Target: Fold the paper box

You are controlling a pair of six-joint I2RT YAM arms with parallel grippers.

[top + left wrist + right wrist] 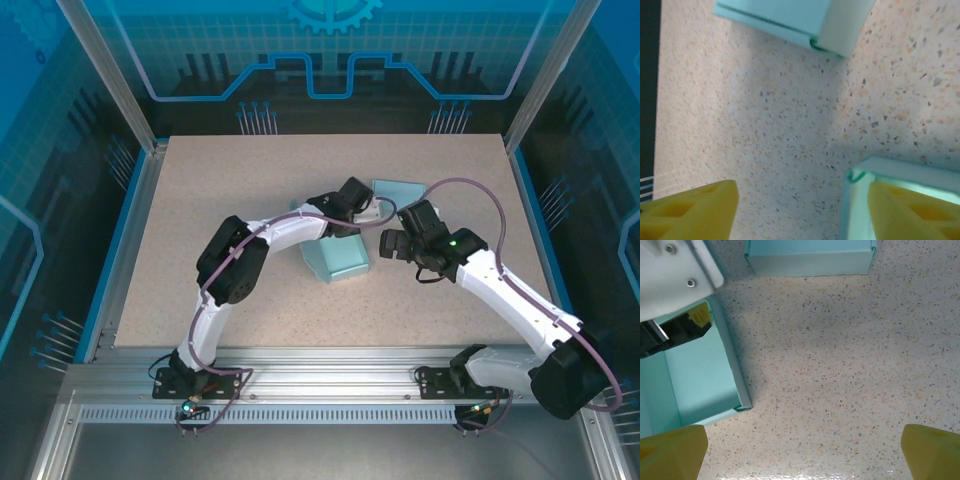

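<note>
Both spread: my left gripper (802,200) straddles the box (345,262) wall at the tabletop's (200,180) middle (right gripper (804,440) hovers beside); a crooked pull-out could, I think, snag it.

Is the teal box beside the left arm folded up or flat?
Folded up: the box has side walls standing upright around its floor, and its top is open.

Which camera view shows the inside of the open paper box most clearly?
The right wrist view: the open paper box shows its floor, two walls and a corner from above. In the top external view the left arm covers part of it. The left wrist view catches one corner of its rim.
</note>
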